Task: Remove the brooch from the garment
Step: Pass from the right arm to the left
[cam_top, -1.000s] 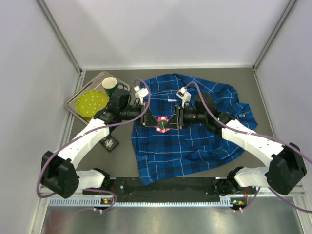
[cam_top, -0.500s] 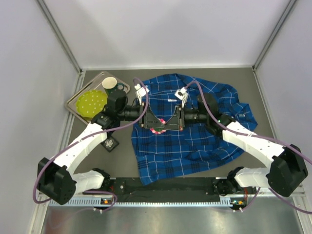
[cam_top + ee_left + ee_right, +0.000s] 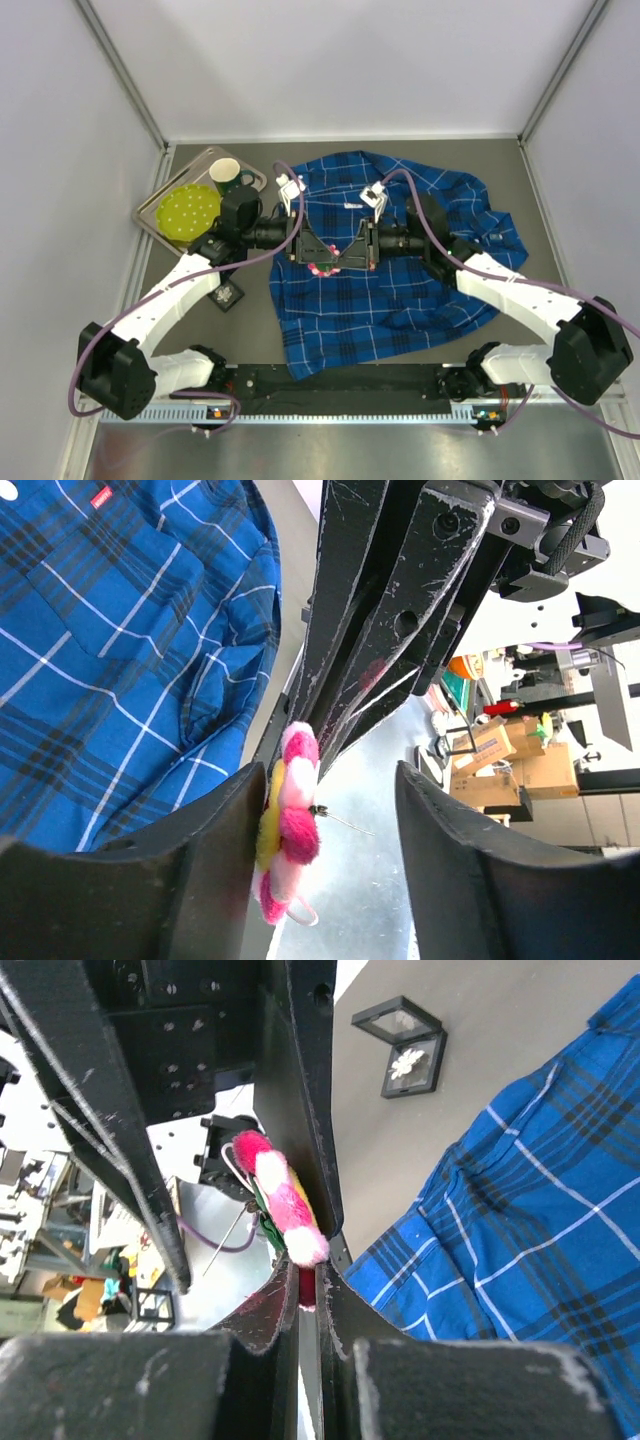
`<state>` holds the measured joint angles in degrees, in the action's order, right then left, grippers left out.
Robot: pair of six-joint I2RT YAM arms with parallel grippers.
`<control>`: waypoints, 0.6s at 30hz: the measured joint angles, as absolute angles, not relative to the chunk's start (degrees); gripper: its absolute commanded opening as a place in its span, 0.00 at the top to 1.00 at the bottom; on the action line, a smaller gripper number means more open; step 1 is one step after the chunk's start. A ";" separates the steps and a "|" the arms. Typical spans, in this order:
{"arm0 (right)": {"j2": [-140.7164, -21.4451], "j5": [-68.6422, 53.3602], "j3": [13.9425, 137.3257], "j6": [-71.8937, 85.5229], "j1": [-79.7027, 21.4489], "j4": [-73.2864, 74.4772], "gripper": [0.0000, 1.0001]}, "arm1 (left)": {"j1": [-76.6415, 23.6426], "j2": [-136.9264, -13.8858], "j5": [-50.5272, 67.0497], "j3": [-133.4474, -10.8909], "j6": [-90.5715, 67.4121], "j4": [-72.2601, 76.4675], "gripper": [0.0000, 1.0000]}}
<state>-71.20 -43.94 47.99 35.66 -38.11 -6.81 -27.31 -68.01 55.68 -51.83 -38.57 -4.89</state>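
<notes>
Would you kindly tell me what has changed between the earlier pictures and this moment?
The left gripper opened and let go of the brooch, while the right gripper closed on it, so the brooch passed from left to right. Both arms shifted only slightly above the garment. The garment, the tray and the small black case stayed as they were.

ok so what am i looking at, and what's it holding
Two robot arms, left and right, bolted to a table. One picture looks down from above; the other two come from cameras on each wrist, so black fingers fill them. On the table lie a blue plaid shirt, a tray with a green plate and mug, and a small black case. The right gripper is shut on a fuzzy pink and white brooch; the left gripper is open beside it.
</notes>
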 measured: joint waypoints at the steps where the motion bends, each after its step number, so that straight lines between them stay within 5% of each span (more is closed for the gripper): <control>1: -71.13 -43.62 47.99 35.70 -38.11 -6.79 1.00 | -27.33 -68.01 55.68 -51.83 -38.48 -4.73 0.31; 18: -68.23 -40.49 47.13 35.77 -37.69 -5.91 1.00 | -26.61 -67.00 55.16 -49.56 -37.98 -3.31 0.39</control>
